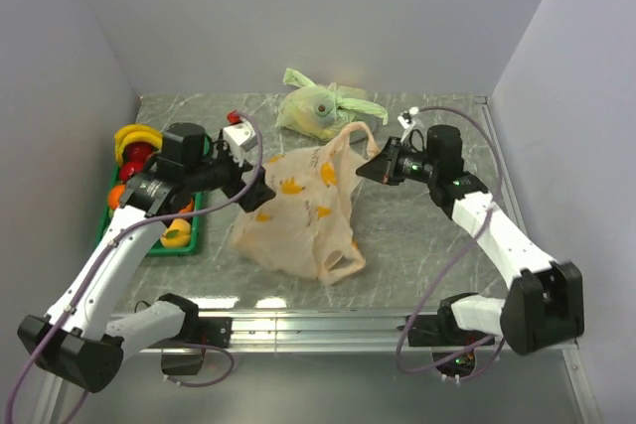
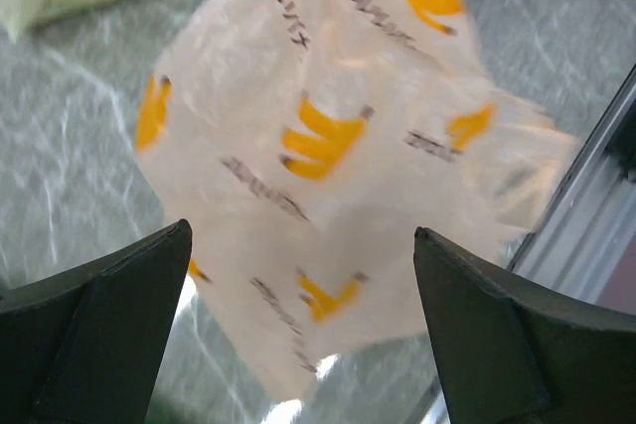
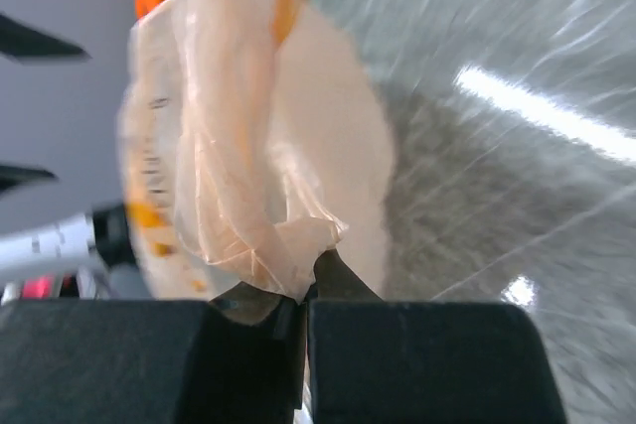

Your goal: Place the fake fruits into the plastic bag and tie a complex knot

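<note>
The peach-orange plastic bag (image 1: 298, 211) with banana prints is held partly up mid-table, one loop handle (image 1: 343, 263) toward the near side. My right gripper (image 1: 370, 172) is shut on a bunched bit of the bag's far right edge (image 3: 298, 245). My left gripper (image 1: 254, 192) hangs open at the bag's left side; in the left wrist view the bag (image 2: 328, 146) fills the space ahead of the open left gripper (image 2: 300, 231), untouched. The fake fruits, a yellow one (image 1: 134, 135), a red one (image 1: 140, 157) and an orange one (image 1: 117, 196), sit in a green tray (image 1: 184, 248) at the left. No knot in the peach bag.
A knotted pale green bag (image 1: 316, 109) with a round thing inside lies at the back, just beyond the peach bag. A small red plug (image 1: 234, 116) sits on the left wrist's camera. Walls close the table on three sides; a metal rail (image 1: 318, 323) runs along the near edge.
</note>
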You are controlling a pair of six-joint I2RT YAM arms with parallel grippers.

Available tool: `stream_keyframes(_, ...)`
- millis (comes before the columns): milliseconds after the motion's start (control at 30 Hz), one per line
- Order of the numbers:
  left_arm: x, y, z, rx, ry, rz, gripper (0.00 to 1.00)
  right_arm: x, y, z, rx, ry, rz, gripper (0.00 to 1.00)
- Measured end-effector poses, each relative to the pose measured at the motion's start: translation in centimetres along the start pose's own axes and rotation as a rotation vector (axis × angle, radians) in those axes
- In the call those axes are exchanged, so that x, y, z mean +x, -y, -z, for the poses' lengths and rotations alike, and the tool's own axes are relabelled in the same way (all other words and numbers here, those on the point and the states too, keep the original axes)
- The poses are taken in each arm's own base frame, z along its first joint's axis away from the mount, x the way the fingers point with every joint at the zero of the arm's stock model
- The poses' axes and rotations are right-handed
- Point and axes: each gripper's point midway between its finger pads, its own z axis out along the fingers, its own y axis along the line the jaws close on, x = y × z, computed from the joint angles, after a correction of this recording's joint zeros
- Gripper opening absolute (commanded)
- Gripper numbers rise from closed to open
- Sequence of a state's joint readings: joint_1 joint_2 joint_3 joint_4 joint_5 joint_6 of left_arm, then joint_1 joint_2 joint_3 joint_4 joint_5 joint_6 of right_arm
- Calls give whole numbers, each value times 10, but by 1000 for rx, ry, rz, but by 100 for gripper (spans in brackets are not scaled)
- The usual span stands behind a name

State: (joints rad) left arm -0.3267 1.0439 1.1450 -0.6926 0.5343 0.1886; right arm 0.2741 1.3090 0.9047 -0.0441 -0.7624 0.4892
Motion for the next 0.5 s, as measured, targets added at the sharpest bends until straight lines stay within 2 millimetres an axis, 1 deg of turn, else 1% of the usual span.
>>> stream_keyframes(67,-13,6,-10,5,33,-15,99,-13,-8,16,21,83,1,0)
stream_keyframes(133,-27,13,-20,-3,71,-25,99,-19,-13,22,37,120,-4,0)
stream_keyframes(200,-41,23,-30,-4,107,-32,99,-20,-9,23,72,133,-29,0)
stream_keyframes(300,-57,40,-44,-13,154,-33,99,-16,5,22,142,123,-103,0)
stream_keyframes(400,-64,62,-61,-61,170,-32,99,-13,9,21,169,116,-157,0)
stream_keyframes(500,-60,82,-80,-102,159,-42,99,-12,9,21,172,114,-191,0)
